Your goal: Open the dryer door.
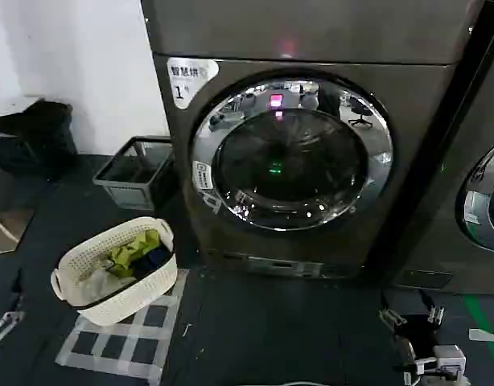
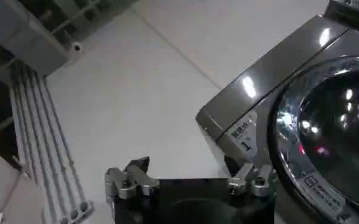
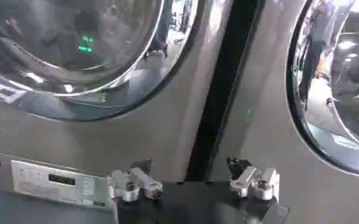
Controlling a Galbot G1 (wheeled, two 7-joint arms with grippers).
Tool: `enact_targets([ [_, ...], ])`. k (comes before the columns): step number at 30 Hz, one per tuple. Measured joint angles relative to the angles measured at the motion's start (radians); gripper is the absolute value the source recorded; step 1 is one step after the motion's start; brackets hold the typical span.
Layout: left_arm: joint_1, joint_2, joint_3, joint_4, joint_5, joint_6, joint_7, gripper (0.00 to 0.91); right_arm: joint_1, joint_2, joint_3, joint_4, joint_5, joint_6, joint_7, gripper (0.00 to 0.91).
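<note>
Chrome-ringed and shut, the door (image 1: 291, 157) fills the frame's upper centre as the approach begins, the right gripper (image 1: 420, 342) low at lower right and the left gripper (image 2: 190, 181) idle, both with jaws apart, a rim grasp likely next.

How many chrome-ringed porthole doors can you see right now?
2. The dryer door sits shut on the machine labelled "1", straight ahead. The neighbouring door is on the machine to its right, cut off by the frame edge.
</note>
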Motion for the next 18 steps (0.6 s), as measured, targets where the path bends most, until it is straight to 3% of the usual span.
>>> enact_targets([
  [18, 0.006, -0.006, -0.002, -0.005, 0.0, 0.0, 0.002, 0.907, 0.137, -0.15, -0.085, 0.005, 0.175, 0.116, -0.061, 0.907],
])
